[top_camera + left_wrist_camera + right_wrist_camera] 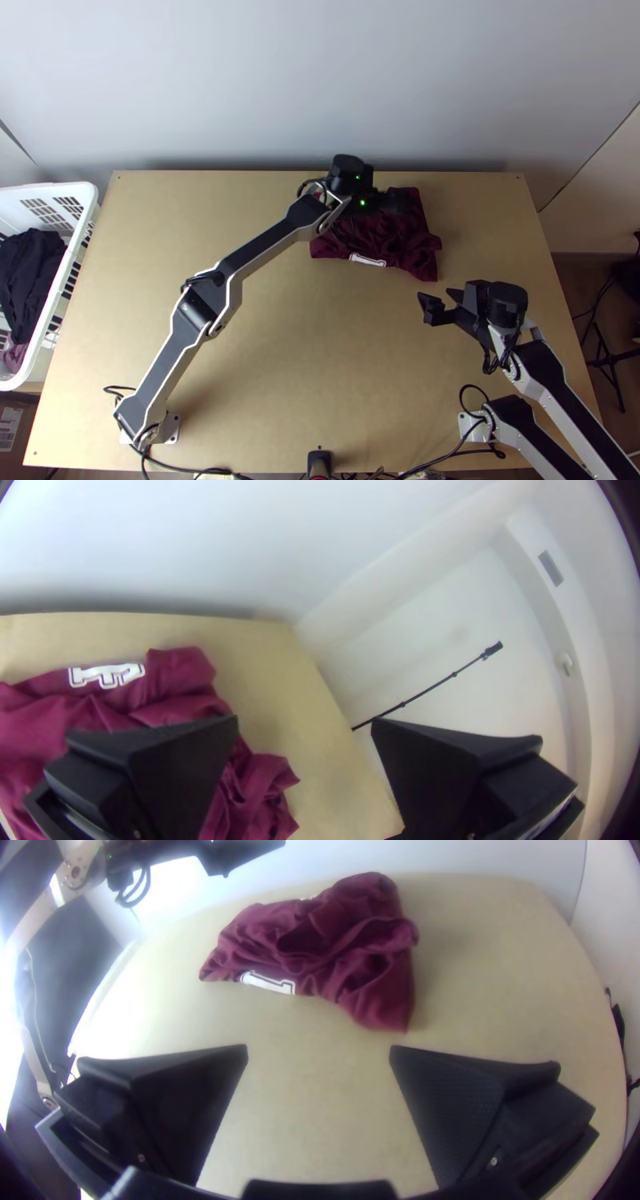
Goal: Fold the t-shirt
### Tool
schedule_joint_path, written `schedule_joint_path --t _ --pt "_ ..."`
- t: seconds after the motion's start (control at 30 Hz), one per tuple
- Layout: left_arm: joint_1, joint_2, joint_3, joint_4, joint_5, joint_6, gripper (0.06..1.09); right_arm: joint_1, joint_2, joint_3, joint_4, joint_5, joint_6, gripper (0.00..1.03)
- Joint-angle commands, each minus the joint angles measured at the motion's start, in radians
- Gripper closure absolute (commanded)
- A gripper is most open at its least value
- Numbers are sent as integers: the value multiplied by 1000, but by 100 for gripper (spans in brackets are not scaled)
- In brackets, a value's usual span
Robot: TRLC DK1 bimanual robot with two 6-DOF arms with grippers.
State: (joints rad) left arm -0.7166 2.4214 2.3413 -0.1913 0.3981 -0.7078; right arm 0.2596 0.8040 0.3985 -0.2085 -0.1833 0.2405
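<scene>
Well, the top view has the maroon T-shirt (408, 246) bunched on the wooden table (272, 320), the left gripper (382, 206) above it and the right gripper (438, 302) near its lower right corner. The left wrist view shows open fingers, white lettering (107, 675) along the T-shirt's edge; the right wrist view shows spread fingers, the T-shirt well apart beyond them.

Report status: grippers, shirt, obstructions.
Left gripper open, over the t-shirt; right gripper open, nearer the arm bases, off the cloth. T-shirt bunched, unfolded, toward the table's far edge. Nothing seen blocking it except the left gripper overhead.
</scene>
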Motion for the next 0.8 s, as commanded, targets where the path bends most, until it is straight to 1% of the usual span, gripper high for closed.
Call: schedule_joint_path --t 0.0,0.03,0.1,0.2,0.3,0.47,0.53,0.67,0.77 --pt "71 -67 -7 -22 -44 10 10 20 6 -1 20 -2 19 4" --pt "86 -85 -17 -56 -44 37 10 13 15 3 23 -2 19 4" --pt "118 -134 -54 -108 -44 79 10 -39 43 11 29 -15 16 4" --pt "161 -197 -109 -177 -44 143 10 -126 144 16 84 -94 16 4" --pt "198 -237 -122 -258 -44 229 10 -158 259 37 135 -117 11 4" --pt "240 -305 -145 -390 -44 357 10 -232 457 135 149 -203 20 4" --pt "255 -320 -145 -433 -48 380 10 -255 540 180 149 -239 22 4" --pt "273 -355 -148 -528 -102 446 10 -275 664 260 159 -263 20 4" --pt "282 -389 -172 -540 -114 456 10 -283 762 339 162 -280 23 4"
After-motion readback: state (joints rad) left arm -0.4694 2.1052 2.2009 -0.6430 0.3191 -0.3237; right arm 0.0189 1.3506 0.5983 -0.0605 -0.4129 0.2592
